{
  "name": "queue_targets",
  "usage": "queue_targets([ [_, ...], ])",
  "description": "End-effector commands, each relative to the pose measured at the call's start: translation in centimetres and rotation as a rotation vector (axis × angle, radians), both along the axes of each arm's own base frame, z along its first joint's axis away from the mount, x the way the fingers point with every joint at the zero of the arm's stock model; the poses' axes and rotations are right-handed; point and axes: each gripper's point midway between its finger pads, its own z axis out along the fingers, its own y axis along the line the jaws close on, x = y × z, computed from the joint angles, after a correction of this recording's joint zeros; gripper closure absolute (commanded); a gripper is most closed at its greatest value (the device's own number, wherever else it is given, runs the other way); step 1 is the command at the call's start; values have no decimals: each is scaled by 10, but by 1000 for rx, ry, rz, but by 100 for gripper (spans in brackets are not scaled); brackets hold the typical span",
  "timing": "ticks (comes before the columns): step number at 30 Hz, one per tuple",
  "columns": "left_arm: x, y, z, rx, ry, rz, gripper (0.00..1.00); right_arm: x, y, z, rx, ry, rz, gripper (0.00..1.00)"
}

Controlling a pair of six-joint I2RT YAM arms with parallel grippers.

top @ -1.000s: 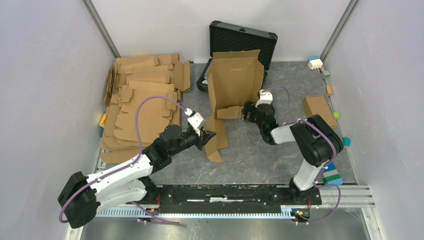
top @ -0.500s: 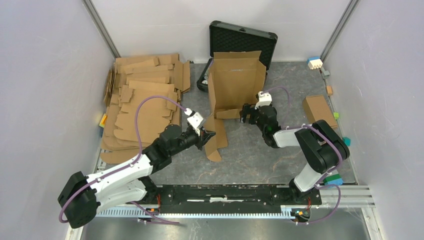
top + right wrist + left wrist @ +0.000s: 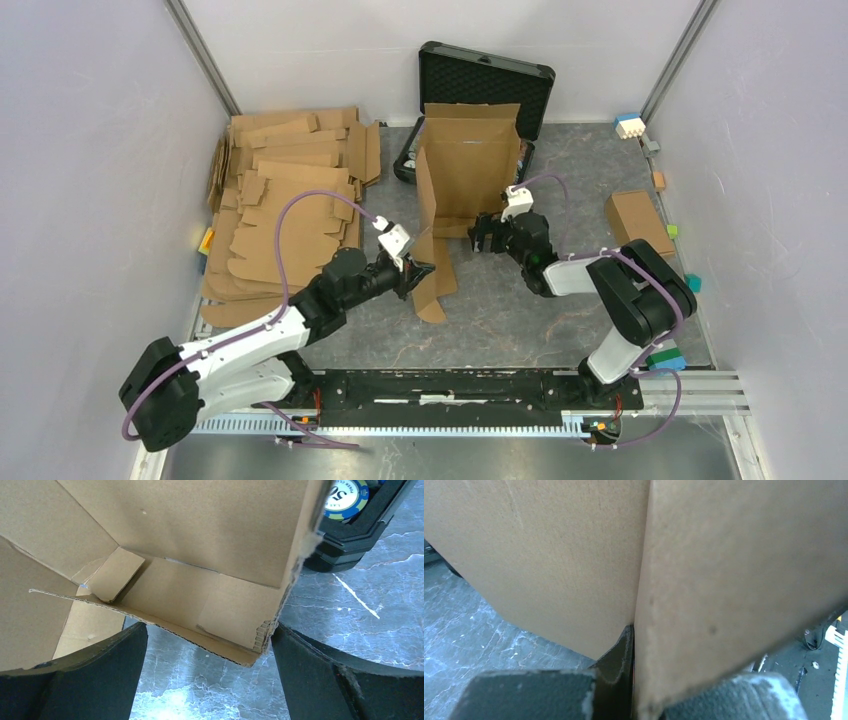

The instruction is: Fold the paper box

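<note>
The paper box (image 3: 470, 165) stands half folded at the table's middle, its walls upright and a long flap (image 3: 432, 270) hanging toward the near side. My left gripper (image 3: 418, 270) is shut on that flap; in the left wrist view the cardboard (image 3: 724, 580) sits pinched between the jaws of this gripper (image 3: 634, 680). My right gripper (image 3: 482, 235) is open at the box's front right corner. In the right wrist view the box's low front wall and corner (image 3: 200, 615) lie just ahead of the spread fingers (image 3: 90, 680), with nothing held by the gripper (image 3: 207, 680).
A pile of flat cardboard sheets (image 3: 290, 210) fills the left side. A black case (image 3: 487, 75) stands open behind the box, a poker chip (image 3: 347, 497) showing in it. A small brown box (image 3: 638, 220) and coloured blocks (image 3: 630, 125) lie at the right.
My right gripper has moved left and farther toward the box's front wall, with its jaws opening fully. The small front flap now lies closer to the box. The left gripper keeps its hold.
</note>
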Motion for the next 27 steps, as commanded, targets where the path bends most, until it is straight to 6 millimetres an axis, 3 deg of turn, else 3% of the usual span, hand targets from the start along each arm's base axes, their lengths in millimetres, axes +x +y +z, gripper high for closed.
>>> queue_targets([
  [1, -21, -17, 4, -62, 83, -124, 91, 12, 13, 13, 23, -35, 2, 2],
  [7, -29, -16, 1, -63, 110, -148, 87, 15, 10, 8, 10, -24, -34, 2],
  [12, -25, 5, -9, -47, 135, -32, 66, 16, 8, 7, 9, -24, -47, 5],
  [17, -31, 27, 0, -98, 141, 45, 47, 17, 8, 7, -3, -25, -44, 5],
  [20, -36, 32, 5, -123, 160, 58, 40, 18, 9, 7, -5, -27, -42, 5],
  [22, -39, 34, 6, -127, 177, 57, 29, 18, 9, 7, -2, -28, -40, 5],
  [27, -42, 41, 10, -137, 193, 81, 26, 18, 9, 7, -3, -29, -41, 5],
])
